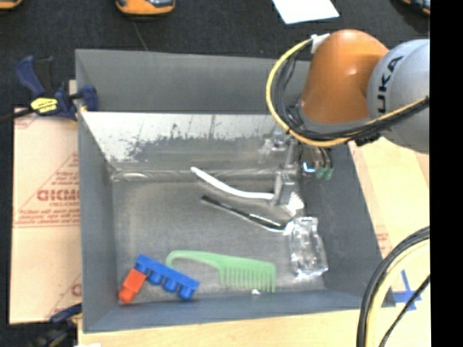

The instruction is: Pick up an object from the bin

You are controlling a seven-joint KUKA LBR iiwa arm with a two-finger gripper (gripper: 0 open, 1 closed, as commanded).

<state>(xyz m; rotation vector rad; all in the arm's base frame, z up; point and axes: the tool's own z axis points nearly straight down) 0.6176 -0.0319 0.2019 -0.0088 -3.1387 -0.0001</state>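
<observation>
Grey bin (94,194), right side: the gripper (287,194) sits at the end of the white curved strip (231,188). Wide or closed, I cannot tell. That thin strip might slip out.

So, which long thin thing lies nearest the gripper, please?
The white curved piece: its right end is at the gripper. The black stick lies just below, the green comb farther off.

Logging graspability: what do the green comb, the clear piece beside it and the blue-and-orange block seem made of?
The long-handled green comb looks like matte moulded plastic: uniform colour, thin even teeth. The clear blocky piece seems glossy transparent plastic; the grey bin floor shows through it. The blue studded block with orange end: probably opaque toy plastic.
</observation>
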